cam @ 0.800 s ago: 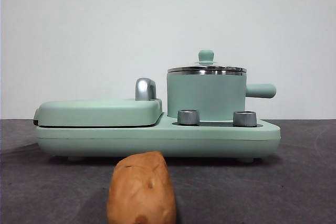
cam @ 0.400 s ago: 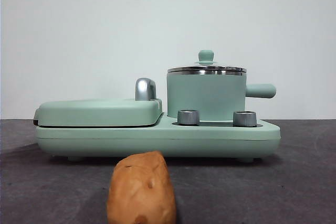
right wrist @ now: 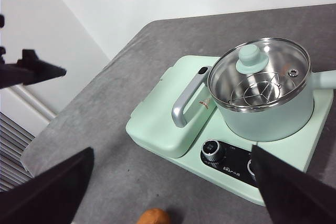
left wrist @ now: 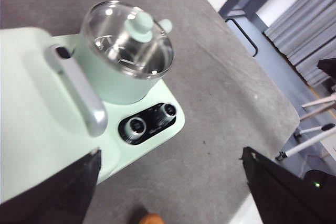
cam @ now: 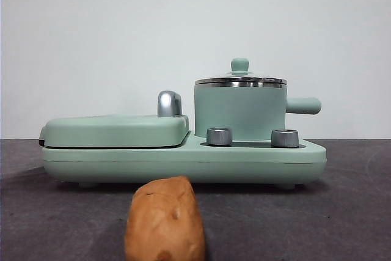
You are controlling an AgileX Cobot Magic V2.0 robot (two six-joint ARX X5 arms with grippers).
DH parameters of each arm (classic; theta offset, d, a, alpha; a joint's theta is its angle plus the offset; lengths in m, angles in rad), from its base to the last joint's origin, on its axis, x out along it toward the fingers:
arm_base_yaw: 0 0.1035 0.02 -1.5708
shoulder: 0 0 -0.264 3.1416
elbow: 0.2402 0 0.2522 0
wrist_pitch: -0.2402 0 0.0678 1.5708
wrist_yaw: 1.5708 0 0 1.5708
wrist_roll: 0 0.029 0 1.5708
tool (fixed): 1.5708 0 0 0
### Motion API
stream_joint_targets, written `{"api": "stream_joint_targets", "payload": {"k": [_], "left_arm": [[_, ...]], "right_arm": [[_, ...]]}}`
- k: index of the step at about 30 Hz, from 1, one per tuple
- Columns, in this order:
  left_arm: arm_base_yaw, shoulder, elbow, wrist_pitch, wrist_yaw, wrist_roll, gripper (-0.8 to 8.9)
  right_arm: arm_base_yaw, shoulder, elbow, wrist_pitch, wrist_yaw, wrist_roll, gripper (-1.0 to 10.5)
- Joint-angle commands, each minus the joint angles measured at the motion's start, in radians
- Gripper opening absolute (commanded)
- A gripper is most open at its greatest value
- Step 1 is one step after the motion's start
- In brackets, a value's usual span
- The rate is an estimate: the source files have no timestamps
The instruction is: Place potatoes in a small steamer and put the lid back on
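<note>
I see the oblong orange-brown potato (cam: 165, 219) lying on the grey table (cam: 342, 212) in front of the cooker, long axis pointing toward it. The glass lid (right wrist: 258, 72) sits on the mint-green steamer pot (cam: 239, 113). Both grippers hover high, jaws spread wide and empty (neither clearly nearer).

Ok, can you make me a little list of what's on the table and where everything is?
potato: lying on the grey table, in front of the cooker, untouched
small steamer: standing on the cooker's right side, handle pointing right
lid: on the steamer, shut; wire rack visible through the glass
griddle cover: closed, on the cooker's left side
knobs: two, in front of the steamer
left gripper: open, up high, holding nothing
right gripper: open, up high, holding nothing
</note>
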Motion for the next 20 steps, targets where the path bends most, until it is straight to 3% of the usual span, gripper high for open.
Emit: {"api": "stream_joint_targets", "payload": {"k": [1, 8, 20], "left_arm": [[-0.038, 0.072, 0.078, 0.011, 0.003, 0.020, 4.47], [-0.161, 0.304, 0.298, -0.003, -0.045, 0.070, 4.74], [-0.370, 0.772, 0.796, -0.153, -0.434, 0.174, 4.72]], "right_arm": [[0.001, 0.004, 0.020, 0.007, -0.002, -0.011, 5.0], [0.001, 0.004, 0.020, 0.006, -0.003, -0.009, 5.0], [0.001, 0.004, 0.020, 0.007, -0.003, -0.007, 4.9]]}}
